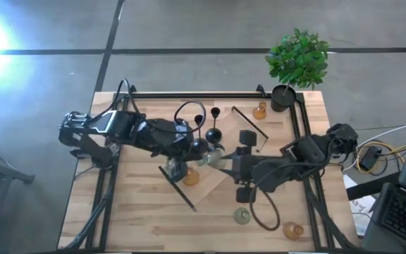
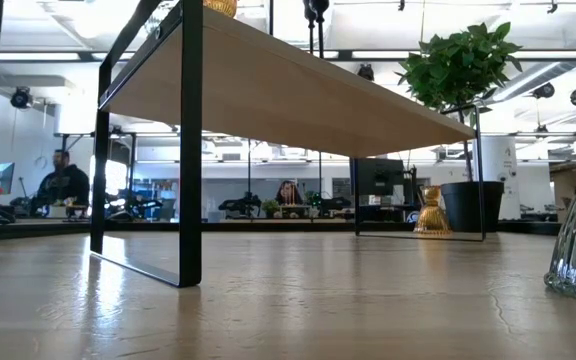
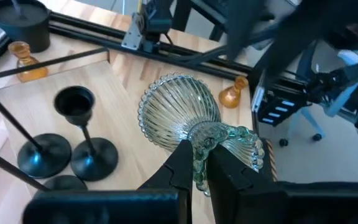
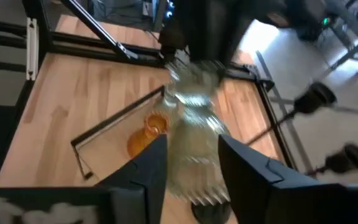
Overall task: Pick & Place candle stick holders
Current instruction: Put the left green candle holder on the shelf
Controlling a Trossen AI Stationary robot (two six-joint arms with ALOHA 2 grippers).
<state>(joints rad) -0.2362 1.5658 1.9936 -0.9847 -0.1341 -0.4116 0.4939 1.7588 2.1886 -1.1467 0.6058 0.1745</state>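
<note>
Mid-frame in the high view, your left gripper (image 3: pixel 199 163) is clamped on the ribbed pale green glass holder (image 3: pixel 188 118). The right gripper (image 4: pixel 191 163) has its fingers apart around the same holder. Move it further in and close it on the holder, clear of the black stemmed holders (image 3: pixel 79 134) upper centre.

- A wooden table (image 1: pixel 146 219) with a black frame along its edges carries everything.
- A raised wooden shelf (image 1: pixel 220 185) on black legs stands at its middle.
- A potted plant (image 1: pixel 296 65) sits at the far right corner, an amber holder (image 1: pixel 260 111) just beside it.
- A green holder (image 1: pixel 242 215) and another amber one (image 1: pixel 292 230) stand near the front edge.
</note>
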